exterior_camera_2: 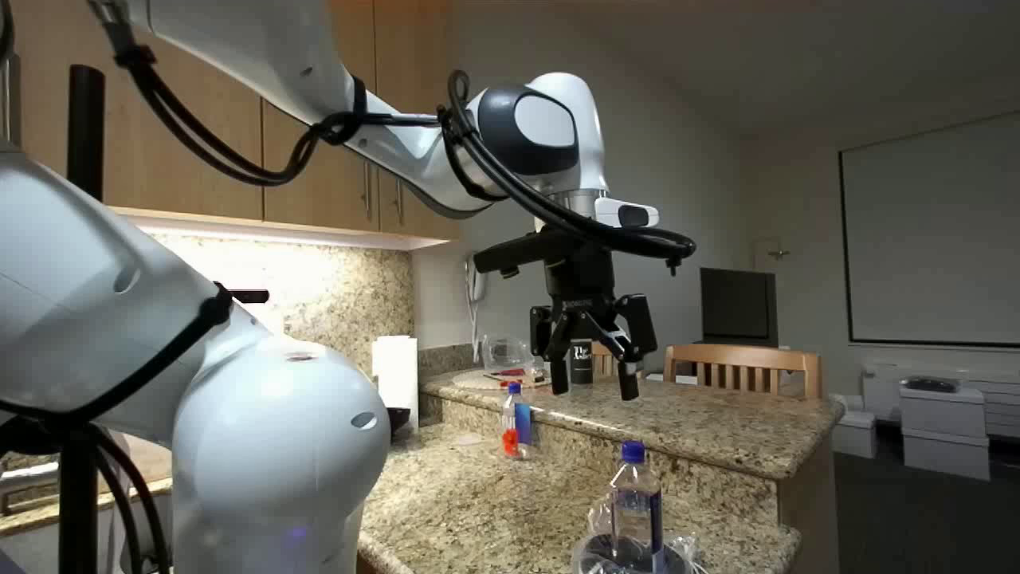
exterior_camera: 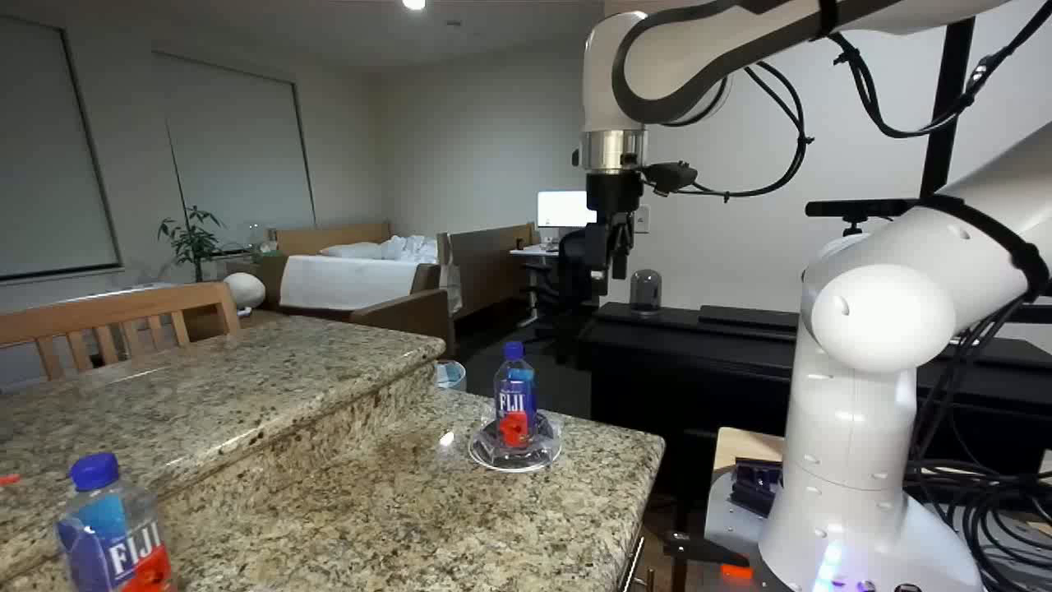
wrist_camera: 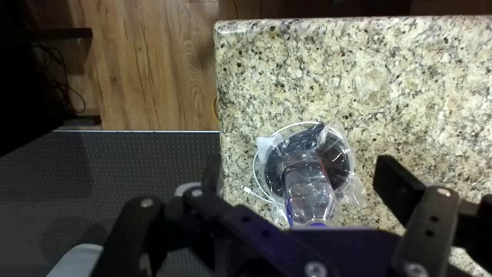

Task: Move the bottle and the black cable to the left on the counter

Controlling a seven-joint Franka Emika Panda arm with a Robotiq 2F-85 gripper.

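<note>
black gripper (exterior_camera_2: 594, 387) gapes wide, clear of the bottle (exterior_camera_2: 635, 509).

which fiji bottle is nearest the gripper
The bottle near the end of the counter, with the plastic-wrapped black cable at its base. The other bottle, farther from the open gripper, has no cable there.

Granite bench (wrist_camera: 403, 84) below my tool (wrist_camera: 299, 169), whose fingers (wrist_camera: 396, 188) stand wide apart. Between them, as seen from the wrist, a clear water bottle (wrist_camera: 307, 188) stands on the coiled black cable (wrist_camera: 340, 171) in transparent plastic wrapping (wrist_camera: 353, 192); my tool partly hides the blue cap (wrist_camera: 318, 224). A white cable (wrist_camera: 256, 173) curves along the coil's rim, its plug (wrist_camera: 247, 189) near the bench's edge. Beyond that edge: wood-plank floor (wrist_camera: 161, 77) and dark dotted floor covering (wrist_camera: 127, 173).
</note>
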